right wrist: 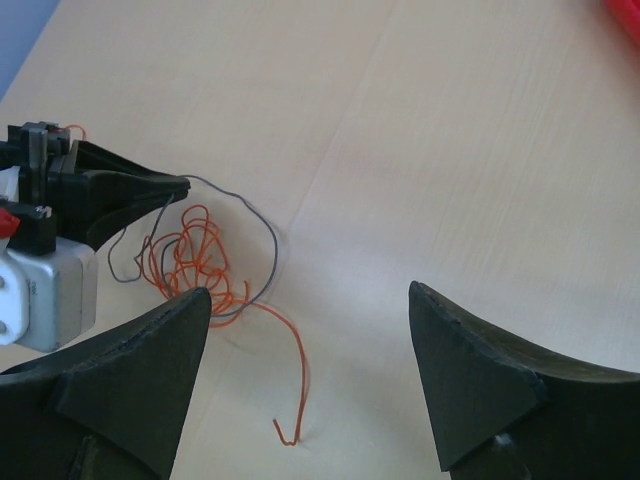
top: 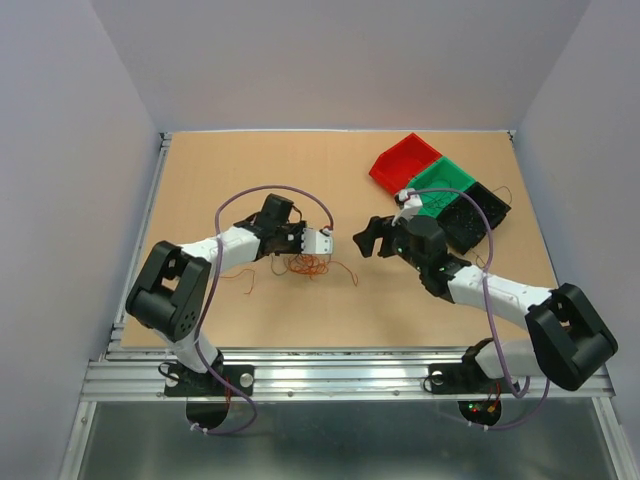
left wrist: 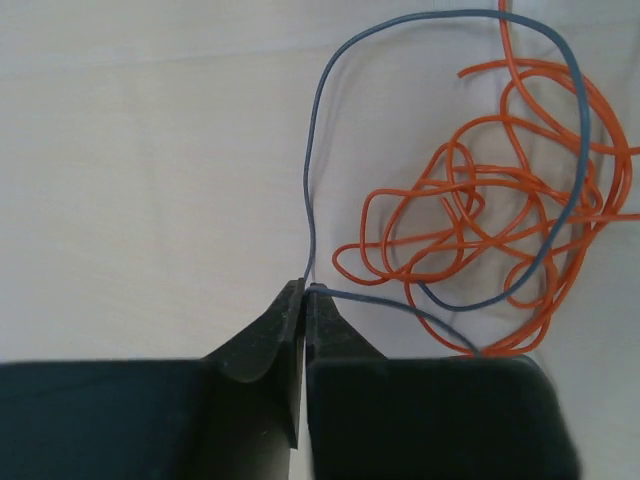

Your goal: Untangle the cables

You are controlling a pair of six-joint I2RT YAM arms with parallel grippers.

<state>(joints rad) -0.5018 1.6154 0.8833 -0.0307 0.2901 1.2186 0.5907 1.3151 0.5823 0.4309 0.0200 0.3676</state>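
Observation:
The cables are a tangle of thin orange wires (top: 308,265) with a blue-grey wire (left wrist: 312,150) looping through it, lying mid-table. My left gripper (top: 312,243) sits just above the tangle. In the left wrist view it (left wrist: 304,290) is shut on the blue-grey wire at its fingertips, with the orange tangle (left wrist: 480,230) to the right. My right gripper (top: 368,238) is open and empty, right of the tangle. In the right wrist view it (right wrist: 305,300) has its jaws wide apart over a loose orange wire tail (right wrist: 300,380), with the tangle (right wrist: 190,255) and the left gripper (right wrist: 130,195) beyond.
A red bin (top: 402,160), a green bin (top: 440,185) and a black bin (top: 478,215) stand in a row at the back right. A single thin wire (top: 240,282) lies left of the tangle. Raised rails edge the table.

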